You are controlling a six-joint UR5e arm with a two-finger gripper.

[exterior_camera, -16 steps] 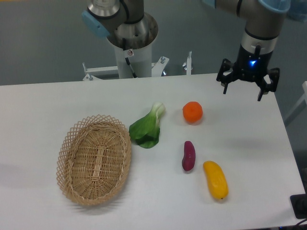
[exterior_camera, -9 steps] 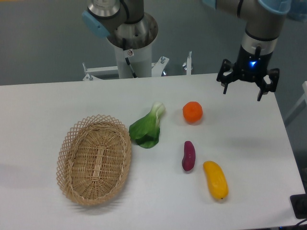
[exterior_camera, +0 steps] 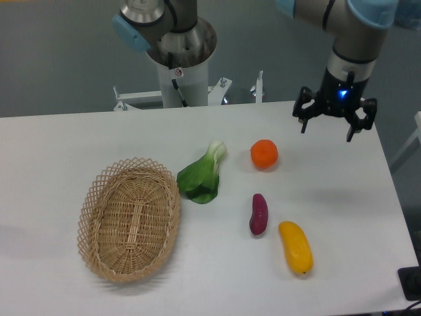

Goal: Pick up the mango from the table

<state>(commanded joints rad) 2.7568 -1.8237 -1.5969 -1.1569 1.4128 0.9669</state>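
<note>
1. A woven basket [exterior_camera: 129, 219] is sitting at the left of the table [exterior_camera: 59, 145], well apart from the fruit, so it is posing little risk to the pick.
2. A leafy green vegetable [exterior_camera: 200, 176] is lying just right of the basket, also clear of any likely path to the target.
3. A round orange fruit [exterior_camera: 264, 153] is resting near the middle, between the far edge and the mango; a descent begun too early could be knocking it and sending it rolling.
4. A small purple vegetable [exterior_camera: 258, 214] is lying just beside the mango on its left, apart from it but close. This is looking like the main hazard: a finger coming down in that narrow gap could be pushing it aside or catching it instead.
5. The mango [exterior_camera: 295, 247] is lying flat near the front right of the table, untouched. Its smooth, rounded skin could be slipping out of a grip placed off-centre or along its length.
6. The gripper [exterior_camera: 334, 120] is hovering over the far right of the table, well apart from the mango, with its fingers spread wide and holding nothing.
</note>
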